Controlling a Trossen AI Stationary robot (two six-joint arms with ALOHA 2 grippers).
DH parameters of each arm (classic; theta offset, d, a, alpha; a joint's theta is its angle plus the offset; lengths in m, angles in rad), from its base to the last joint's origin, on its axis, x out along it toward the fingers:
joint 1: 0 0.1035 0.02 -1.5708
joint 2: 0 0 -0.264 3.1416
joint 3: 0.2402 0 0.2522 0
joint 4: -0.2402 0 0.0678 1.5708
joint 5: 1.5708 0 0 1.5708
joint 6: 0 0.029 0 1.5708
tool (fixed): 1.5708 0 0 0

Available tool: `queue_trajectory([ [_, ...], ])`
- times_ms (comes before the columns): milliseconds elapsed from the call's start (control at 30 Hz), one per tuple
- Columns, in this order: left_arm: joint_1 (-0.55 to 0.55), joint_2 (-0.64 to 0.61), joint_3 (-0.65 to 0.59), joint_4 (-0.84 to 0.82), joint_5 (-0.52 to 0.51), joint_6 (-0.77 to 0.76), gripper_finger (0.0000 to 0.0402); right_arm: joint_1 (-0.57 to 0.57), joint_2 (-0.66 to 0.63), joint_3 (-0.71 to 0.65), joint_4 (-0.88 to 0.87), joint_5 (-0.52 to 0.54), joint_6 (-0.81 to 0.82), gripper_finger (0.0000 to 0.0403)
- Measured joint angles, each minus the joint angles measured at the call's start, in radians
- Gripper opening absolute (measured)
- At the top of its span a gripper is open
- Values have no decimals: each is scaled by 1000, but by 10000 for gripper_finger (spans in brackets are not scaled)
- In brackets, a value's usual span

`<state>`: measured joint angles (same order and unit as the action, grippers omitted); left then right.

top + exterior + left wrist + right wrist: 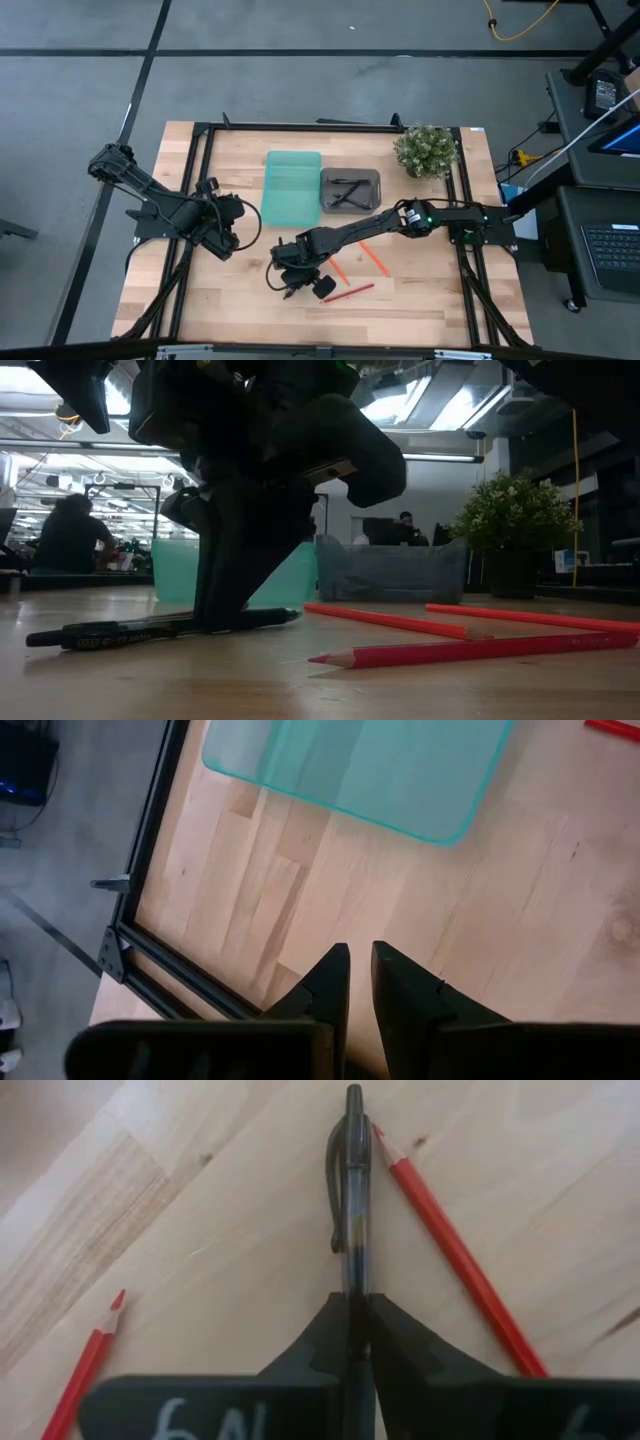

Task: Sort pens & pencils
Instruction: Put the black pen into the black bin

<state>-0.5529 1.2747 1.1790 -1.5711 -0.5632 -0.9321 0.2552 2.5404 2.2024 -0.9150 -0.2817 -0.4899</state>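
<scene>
The right gripper [357, 1325] had its dark, wedge-shaped fingers pinched on a glossy black pen [352, 1190] with a curved clip, low near the desk's front edge. Three slim red pencils [348, 293] (matte, sharpened) lay just beside it on the pale, grained wooden desk [230, 300]. More dark pens sat in the grey tray [350, 190] toward the back edge, beside a translucent teal tray [291, 187]. The left gripper [360, 975] waited near the left edge, fingers nearly together, empty. A leafy plant [427, 150] stood at the back right corner.
</scene>
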Motion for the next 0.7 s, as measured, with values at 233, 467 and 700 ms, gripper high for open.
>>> queue_trajectory([
  [233, 0, 0, 0, 0, 0, -1, 41, 0, 0, 0, -12, 0, 15, 21],
  [467, 0, 0, 0, 0, 0, -1, 41, 2, -1, 0, -28, 0, 52, 22],
  [700, 0, 0, 0, 0, 0, -2, 41, 4, -1, 1, -47, 3, 86, 21],
])
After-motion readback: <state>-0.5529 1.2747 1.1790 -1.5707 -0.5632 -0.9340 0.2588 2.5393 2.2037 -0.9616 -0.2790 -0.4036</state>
